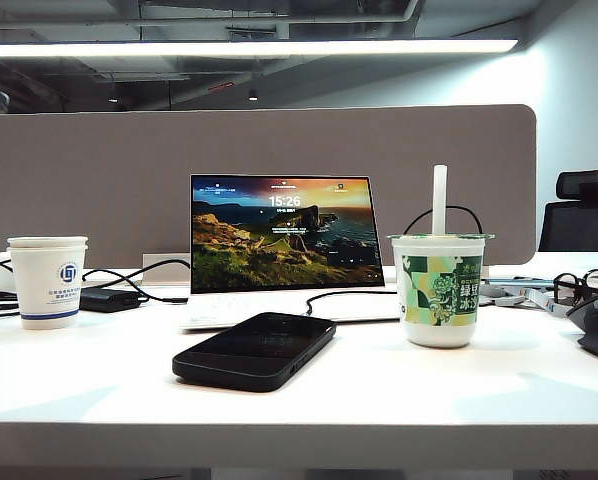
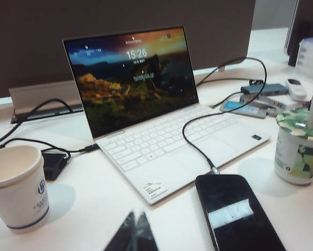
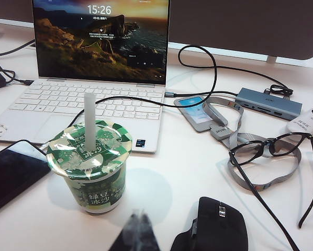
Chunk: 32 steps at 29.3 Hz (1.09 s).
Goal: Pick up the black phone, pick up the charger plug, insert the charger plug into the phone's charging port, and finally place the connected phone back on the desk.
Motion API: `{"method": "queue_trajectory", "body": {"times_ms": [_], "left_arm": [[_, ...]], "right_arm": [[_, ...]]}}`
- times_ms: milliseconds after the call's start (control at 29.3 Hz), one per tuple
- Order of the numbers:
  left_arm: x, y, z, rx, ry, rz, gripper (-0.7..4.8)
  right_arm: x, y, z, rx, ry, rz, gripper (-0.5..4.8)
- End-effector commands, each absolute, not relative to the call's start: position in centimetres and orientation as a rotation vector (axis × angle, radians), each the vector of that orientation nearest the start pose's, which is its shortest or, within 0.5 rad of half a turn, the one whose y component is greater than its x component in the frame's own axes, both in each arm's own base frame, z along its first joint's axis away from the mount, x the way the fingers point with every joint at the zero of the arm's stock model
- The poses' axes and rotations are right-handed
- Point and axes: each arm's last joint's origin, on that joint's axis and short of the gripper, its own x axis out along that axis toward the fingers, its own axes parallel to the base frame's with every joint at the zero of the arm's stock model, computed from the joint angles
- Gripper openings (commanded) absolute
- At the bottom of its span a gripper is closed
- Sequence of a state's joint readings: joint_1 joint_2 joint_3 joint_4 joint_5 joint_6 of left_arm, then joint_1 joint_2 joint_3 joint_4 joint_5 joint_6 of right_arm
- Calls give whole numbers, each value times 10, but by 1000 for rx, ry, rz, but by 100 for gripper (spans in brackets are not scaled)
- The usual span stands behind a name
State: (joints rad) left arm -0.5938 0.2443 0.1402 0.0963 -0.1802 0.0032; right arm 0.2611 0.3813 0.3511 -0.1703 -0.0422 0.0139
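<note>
The black phone (image 1: 255,349) lies flat, screen up, on the white desk (image 1: 379,400), in front of the open laptop (image 1: 279,235). The charger plug (image 2: 214,170) sits in the phone's far short edge, its thin black cable (image 2: 190,141) looping back over the laptop keyboard. A sealed green drink cup (image 1: 438,290) with a straw stands right of the phone; a white paper cup (image 1: 48,281) stands well left. The left hand (image 2: 135,224) hangs over the desk near the phone, fingers almost closed. The right hand (image 3: 137,224) hangs beside the drink cup, fingers pressed together and empty.
</note>
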Motion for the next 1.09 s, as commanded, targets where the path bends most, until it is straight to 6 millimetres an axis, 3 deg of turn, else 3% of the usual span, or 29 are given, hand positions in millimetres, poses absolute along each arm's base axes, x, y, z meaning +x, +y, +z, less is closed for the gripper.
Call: {"method": "queue_trajectory", "body": {"times_ms": [34,273,649,1092], "left_arm": [[91,-55,203,-4,-18,-412,-6],[86,-48,198,-25,-69,-383,-6],[92,-18,197,-24,-121,-88,-6],[97,0,171,26,-56,63,-6]], "right_arm": [[112,31,238,-1,183,303,-1],[112,31,238,-1,183,302,-1],[112,31,238,-1,183,302,-1],[112,31,237,-2,185,302,-1]]}}
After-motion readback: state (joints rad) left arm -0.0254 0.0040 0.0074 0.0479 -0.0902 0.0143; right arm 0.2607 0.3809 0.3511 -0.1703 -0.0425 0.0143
